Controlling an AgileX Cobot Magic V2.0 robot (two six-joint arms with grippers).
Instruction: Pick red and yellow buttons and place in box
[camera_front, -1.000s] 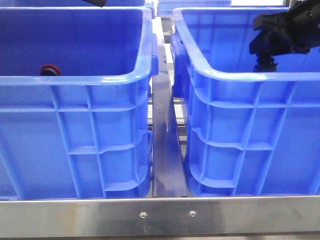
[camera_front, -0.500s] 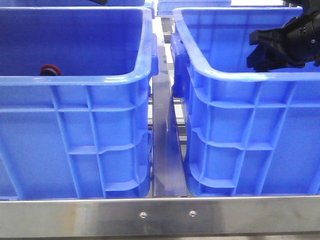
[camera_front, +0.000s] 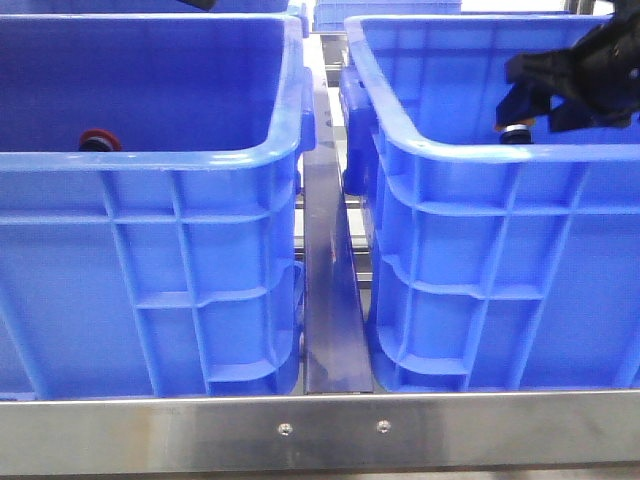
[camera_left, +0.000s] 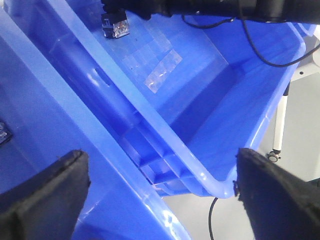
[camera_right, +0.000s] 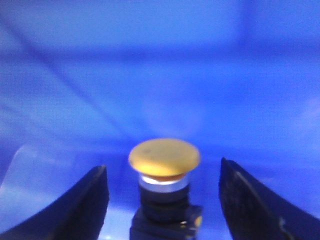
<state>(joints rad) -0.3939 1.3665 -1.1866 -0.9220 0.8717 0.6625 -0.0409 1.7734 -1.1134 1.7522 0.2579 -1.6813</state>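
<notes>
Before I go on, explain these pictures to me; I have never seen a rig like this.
This is a robot with two arms, each ending in a two-fingered gripper. One picture looks forward from the robot's front; the other two come from small cameras on its wrists.

The front view shows two blue crates side by side. A red button lies in the left crate.

The right arm reaches into the right crate. Its camera shows the right gripper open, with a yellow button between the fingers, which do not touch the cap.

The left gripper hangs open above the crates, holding nothing.
</notes>
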